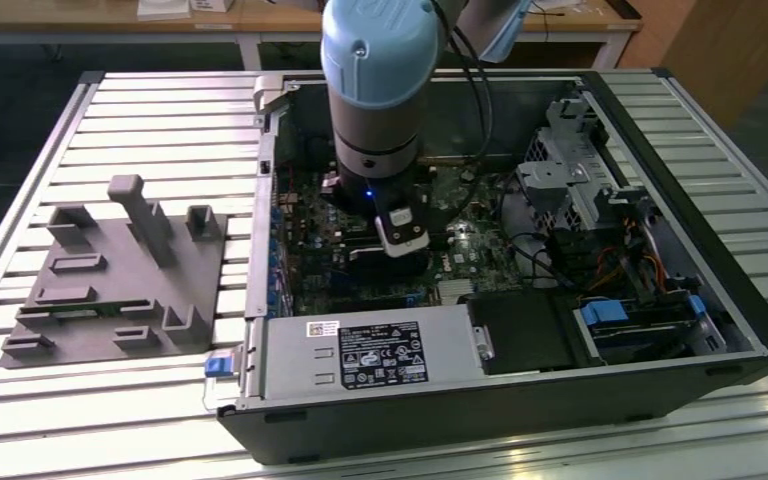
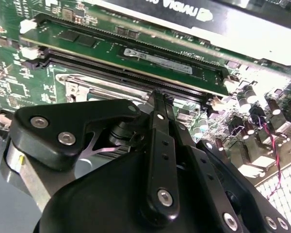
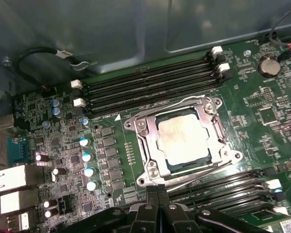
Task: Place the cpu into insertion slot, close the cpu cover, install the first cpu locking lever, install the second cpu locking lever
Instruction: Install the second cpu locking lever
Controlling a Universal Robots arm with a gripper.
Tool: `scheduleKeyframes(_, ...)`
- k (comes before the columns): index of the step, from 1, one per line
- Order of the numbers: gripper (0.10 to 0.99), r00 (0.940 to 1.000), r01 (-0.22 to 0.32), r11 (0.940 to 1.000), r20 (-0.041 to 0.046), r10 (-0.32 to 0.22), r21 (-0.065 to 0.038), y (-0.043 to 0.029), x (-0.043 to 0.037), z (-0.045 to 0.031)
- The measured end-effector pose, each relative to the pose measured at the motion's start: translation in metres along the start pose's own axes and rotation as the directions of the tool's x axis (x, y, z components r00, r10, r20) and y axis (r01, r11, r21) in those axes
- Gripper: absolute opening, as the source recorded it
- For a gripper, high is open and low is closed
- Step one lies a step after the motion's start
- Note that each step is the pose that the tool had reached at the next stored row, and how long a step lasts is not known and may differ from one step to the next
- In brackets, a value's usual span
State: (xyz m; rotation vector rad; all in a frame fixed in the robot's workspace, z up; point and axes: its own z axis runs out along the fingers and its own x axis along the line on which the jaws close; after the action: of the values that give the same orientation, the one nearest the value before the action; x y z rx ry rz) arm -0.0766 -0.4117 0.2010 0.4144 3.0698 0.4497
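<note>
The arm [image 1: 377, 80] is a thick cylinder with a pale blue cap over a grey sleeve, narrowing to a black wrist ring where a small blue light glows. A black cable runs down beside it. A white-and-black module sits below the wrist. In both wrist views the gripper [image 2: 157, 104] is matte black, built of flat linkage bars fastened with silver screws.

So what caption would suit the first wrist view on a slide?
Pale silvery square cpu seated in its socket, grey metal cover frame closed around it, black tool poised at the socket's edge.
</note>
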Motion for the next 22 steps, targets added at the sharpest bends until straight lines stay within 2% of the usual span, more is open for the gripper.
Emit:
scheduleKeyframes(9, 0.114, 1.0, -0.001, 0.9998, -0.006, 0.001, -0.019, -0.0038, 0.0058, 0.007)
scheduleKeyframes(16, 0.114, 0.9999, -0.004, 0.9985, -0.0157, 0.003, -0.054, -0.0051, 0.0063, 0.0115)
scheduleKeyframes(22, 0.114, 0.9998, -0.004, 0.9983, -0.0171, 0.003, -0.058, -0.0065, 0.0062, 0.0158)
